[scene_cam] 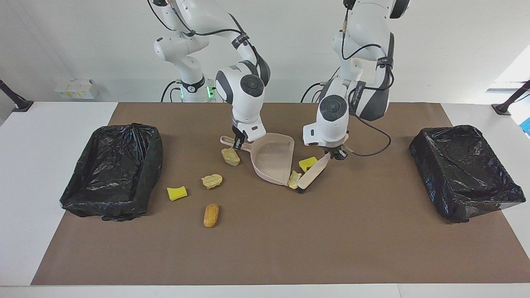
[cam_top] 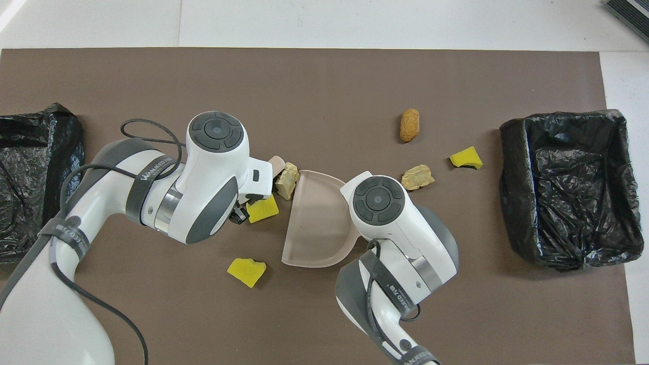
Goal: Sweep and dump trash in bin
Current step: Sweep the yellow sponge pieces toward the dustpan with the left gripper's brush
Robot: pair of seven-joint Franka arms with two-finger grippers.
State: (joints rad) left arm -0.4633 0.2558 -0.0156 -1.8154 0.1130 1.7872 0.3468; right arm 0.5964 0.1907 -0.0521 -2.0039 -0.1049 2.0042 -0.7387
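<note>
Left tool [scene_cam: 331, 155] grips the brush [scene_cam: 313, 173] tight; right tool [scene_cam: 238, 142] clamps the dustpan [scene_cam: 273, 159] handle.

The dustpan [scene_cam: 271, 159] is pale beige-pink, plain, and so is the brush [scene_cam: 314, 171] under the white and dark grey left gripper [scene_cam: 336, 154]. Beside that gripper lies a bright yellow sponge piece [scene_cam: 307, 164]. Under the right gripper [scene_cam: 239, 142] is a beige crumbly chunk [scene_cam: 230, 157]. The bread-like lump [scene_cam: 210, 215] is orange-brown. Both bins [scene_cam: 114, 169] are lined in glossy black. The mat [scene_cam: 290, 240] is plain brown.
</note>
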